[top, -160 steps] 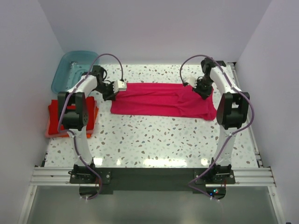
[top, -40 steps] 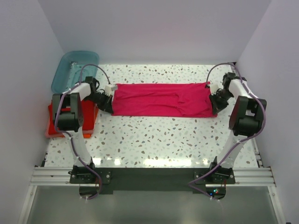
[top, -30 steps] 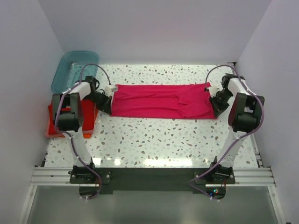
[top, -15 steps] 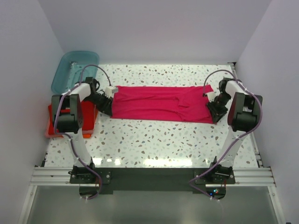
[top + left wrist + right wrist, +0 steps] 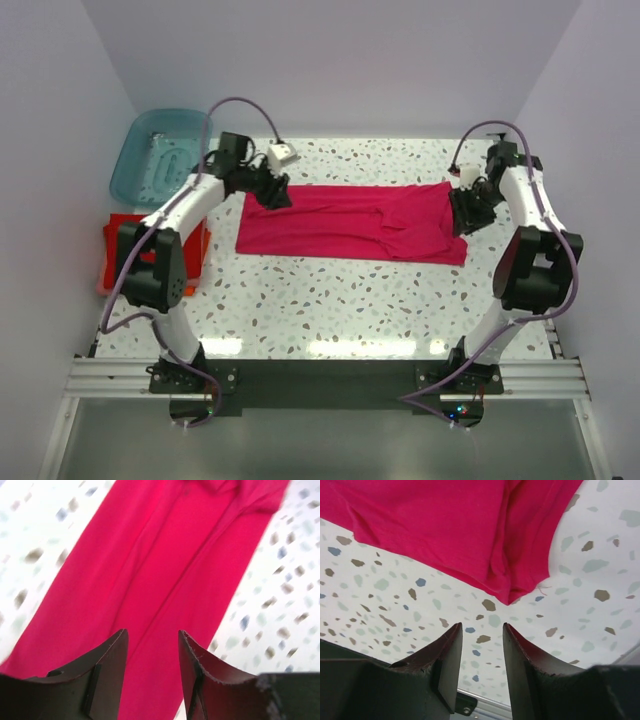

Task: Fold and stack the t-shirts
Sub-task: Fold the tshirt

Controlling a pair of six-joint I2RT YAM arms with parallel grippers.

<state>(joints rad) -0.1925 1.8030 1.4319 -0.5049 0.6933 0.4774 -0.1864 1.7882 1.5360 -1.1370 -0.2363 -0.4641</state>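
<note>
**Magenta-pink t-shirt** [image 5: 345,220]: lies flat on the terrazzo table [image 5: 350,310] as a long folded band running left to right across the far half. Lengthwise creases show in the left wrist view [image 5: 165,565]. In the right wrist view [image 5: 445,525] one corner is lumpy with a rolled hem.

**Red and orange folded t-shirts** [image 5: 110,252]: stacked at the table's left edge, well apart from the pink one and partly hidden by the left arm.

**Left gripper** [image 5: 276,193]: over the far left corner of the pink shirt. Its fingers [image 5: 107,665] are spread, with cloth visible through the gap and nothing pinched between them.

**Right gripper** [image 5: 463,212]: at the shirt's right end. Its fingers [image 5: 447,655] are parted over bare terrazzo just beside the cloth corner, gripping nothing.

**Translucent teal tub** [image 5: 150,155]: far left corner of the table, beyond the stack.
</note>
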